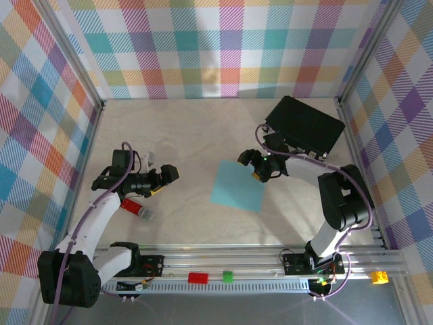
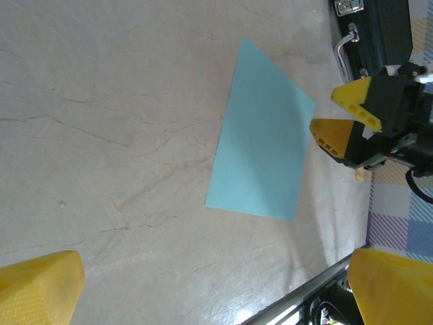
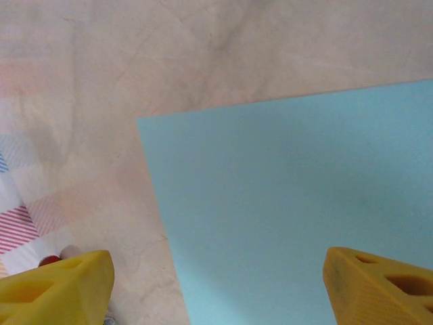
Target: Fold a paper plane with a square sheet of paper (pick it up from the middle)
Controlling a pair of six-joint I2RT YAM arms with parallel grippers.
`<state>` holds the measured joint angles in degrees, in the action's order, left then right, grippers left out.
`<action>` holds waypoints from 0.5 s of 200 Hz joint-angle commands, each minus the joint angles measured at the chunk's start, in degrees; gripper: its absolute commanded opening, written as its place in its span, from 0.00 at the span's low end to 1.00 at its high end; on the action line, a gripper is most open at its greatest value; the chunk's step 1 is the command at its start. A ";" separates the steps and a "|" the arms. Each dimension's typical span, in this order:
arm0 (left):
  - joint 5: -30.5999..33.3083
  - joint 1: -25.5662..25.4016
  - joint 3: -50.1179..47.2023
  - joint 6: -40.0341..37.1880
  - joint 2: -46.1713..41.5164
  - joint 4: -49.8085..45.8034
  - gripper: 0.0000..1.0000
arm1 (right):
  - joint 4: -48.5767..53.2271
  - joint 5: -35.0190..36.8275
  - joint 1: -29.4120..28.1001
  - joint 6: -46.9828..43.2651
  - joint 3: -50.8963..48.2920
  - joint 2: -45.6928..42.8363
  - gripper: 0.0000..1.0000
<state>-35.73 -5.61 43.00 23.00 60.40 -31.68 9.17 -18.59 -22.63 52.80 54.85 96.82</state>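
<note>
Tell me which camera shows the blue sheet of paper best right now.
Left wrist: the whole square sheet of paper lies flat, all four corners clear and large. Top external shows it smaller, the right gripper by its far edge. Right wrist gives one corner, close up.

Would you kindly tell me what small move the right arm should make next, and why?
Probably slide the right pincer inward toward the middle of the square sheet of paper: it lies flat and unfolded, and the open pincer hangs at its corner.
</note>
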 commanded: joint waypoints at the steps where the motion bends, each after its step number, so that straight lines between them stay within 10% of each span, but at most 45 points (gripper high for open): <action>1: 1.09 -2.25 0.33 3.34 1.58 2.41 1.00 | 3.64 -2.70 -0.83 -2.65 0.64 3.20 0.81; 100: 6.34 -8.08 3.69 3.18 5.66 2.35 0.98 | 0.47 -6.37 -9.93 0.36 6.79 11.21 0.81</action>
<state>-30.28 -11.97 44.49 25.71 65.32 -29.85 10.26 -22.76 -30.89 50.94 61.10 106.06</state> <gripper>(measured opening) 0.994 0.813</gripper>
